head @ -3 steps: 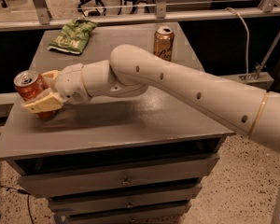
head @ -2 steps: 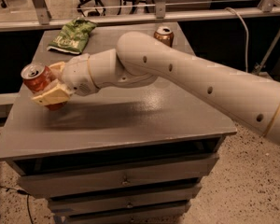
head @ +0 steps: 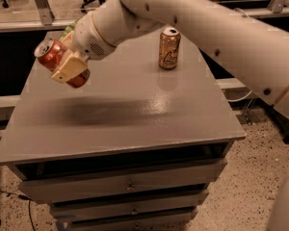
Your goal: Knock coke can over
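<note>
Lifted and tipped further than a second ago, the coke can (head: 51, 54) is clamped in the hand (head: 68, 65) above the counter's (head: 135, 119) left side. Mid-tip, I'd say. Next it needs laying on its side and letting go.

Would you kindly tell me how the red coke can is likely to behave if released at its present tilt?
Held steeply tilted in the gripper, the coke can would probably fall on its side, not stand. Being round on a smooth flat table, it may then roll, perhaps off the nearby edge.
</note>
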You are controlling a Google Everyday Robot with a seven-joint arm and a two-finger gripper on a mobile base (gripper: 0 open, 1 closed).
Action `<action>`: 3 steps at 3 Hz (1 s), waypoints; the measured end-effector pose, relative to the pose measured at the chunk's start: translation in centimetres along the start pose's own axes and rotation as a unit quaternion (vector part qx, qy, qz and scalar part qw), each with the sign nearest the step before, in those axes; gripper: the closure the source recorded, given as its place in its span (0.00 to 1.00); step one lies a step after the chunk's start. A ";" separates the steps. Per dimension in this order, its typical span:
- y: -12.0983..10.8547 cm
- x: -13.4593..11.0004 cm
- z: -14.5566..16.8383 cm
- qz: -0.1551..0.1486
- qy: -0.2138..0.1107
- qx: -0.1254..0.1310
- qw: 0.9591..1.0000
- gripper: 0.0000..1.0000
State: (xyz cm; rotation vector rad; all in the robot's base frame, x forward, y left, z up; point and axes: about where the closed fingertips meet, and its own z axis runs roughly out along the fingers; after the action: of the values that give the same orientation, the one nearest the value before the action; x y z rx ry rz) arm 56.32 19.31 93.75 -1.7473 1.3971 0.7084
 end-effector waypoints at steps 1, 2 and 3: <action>-2.1 4.1 -0.2 -0.002 0.108 -0.027 0.994 1.00; -1.6 8.1 1.2 -0.020 0.218 -0.088 0.972 1.00; 0.7 9.8 2.7 -0.039 0.277 -0.154 0.948 0.82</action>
State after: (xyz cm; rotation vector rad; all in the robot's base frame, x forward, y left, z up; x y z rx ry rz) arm 58.17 16.21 84.19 -2.3638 1.6299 0.4163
